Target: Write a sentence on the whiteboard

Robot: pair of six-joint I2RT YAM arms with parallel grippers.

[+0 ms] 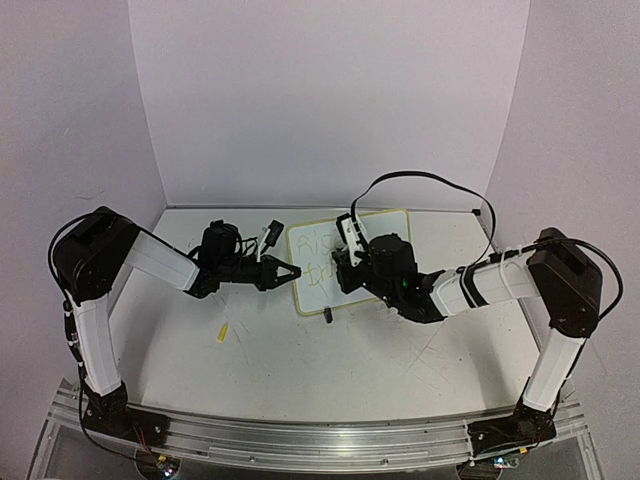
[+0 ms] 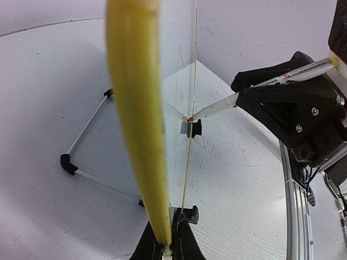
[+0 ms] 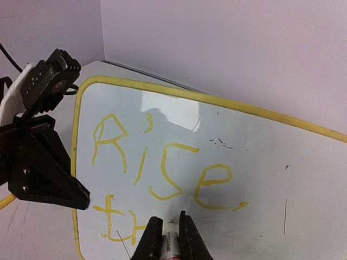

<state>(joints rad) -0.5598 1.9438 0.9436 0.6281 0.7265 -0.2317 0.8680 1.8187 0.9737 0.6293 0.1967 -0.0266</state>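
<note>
Two sets of fingers meet at the whiteboard (image 1: 312, 262), which stands propped on the bench (image 1: 300, 370) between them. The left fingers (image 2: 164, 246) are clamped on the board's pale yellow rim at its left edge. In the left wrist view that rim rises edge-on straight up from between them. The right fingers (image 3: 168, 230) are pressed together on a marker (image 2: 271, 81), a slim pale barrel that runs out ahead of them. Its orange-yellow tip touches the white face at about mid-height, level with the second line of writing.

Yellow writing (image 3: 168, 170) sits directly ahead of the right fingers. It reads "Rise," on the upper line, with what looks like "th" begun below it, just left of the fingertips. The rest of the face to the right of the fingers is unmarked apart from a few faint dark flecks.

Behind the board, to the left of the left fingers, a clear rod frame (image 2: 87, 141) with black corner joints lies on the bench. A small yellow piece (image 1: 222, 333) rests on the bench nearer the arm bases, well apart from both sets of fingers.
</note>
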